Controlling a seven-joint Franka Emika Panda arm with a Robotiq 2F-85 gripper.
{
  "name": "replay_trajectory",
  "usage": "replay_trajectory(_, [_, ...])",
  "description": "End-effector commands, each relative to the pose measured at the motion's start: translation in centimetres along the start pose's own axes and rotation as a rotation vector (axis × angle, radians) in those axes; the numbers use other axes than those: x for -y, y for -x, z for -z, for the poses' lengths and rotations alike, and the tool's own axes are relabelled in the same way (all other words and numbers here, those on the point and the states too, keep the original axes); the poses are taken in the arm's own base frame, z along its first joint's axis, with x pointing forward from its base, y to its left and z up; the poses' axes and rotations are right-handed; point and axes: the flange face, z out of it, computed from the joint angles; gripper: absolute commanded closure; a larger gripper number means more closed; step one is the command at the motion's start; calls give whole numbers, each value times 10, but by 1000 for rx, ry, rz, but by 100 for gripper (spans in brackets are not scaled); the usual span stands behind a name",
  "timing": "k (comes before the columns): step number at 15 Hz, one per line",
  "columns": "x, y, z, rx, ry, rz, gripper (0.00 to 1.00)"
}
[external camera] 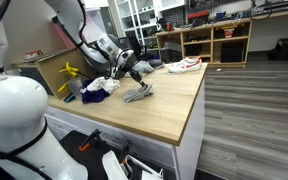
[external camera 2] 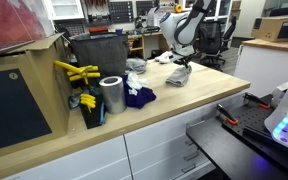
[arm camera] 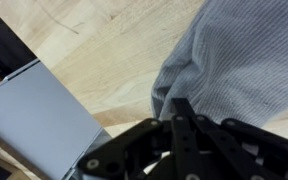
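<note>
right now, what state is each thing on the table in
gripper, shut, pinching the gray cloth
gray cloth, bunched, top end raised at the gripper, rest on the table
blue cloth, crumpled, lying on the table
white cloth, crumpled, lying on the table
shoe, lying flat, untouched
metal can, upright

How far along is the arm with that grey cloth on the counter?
Done: the gripper is on the grey cloth, and in the wrist view the jaws look closed on a bunched edge. In hand: that edge is raised while the rest lies on the wooden counter. Left: the cloth is not clear of the counter; the dark blue cloth and the white cloth lie untouched nearby.
</note>
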Motion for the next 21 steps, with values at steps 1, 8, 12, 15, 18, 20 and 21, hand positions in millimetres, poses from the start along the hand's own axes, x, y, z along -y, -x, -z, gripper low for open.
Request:
replay_trajectory(1, [4,2,-11,-47,49,-18,100])
replay_trajectory(8, [13,20,-38,-19,76,-7,100])
replay_trajectory(12, [14,26,-63,-2,143,-7,100])
replay_trajectory(15, [15,33,-93,29,231,-7,100])
replay_trajectory(18, [20,35,-103,27,294,-4,100])
replay_trajectory(20, [23,32,-88,17,280,0,100])
replay_trajectory(21, [22,30,-74,8,268,5,100])
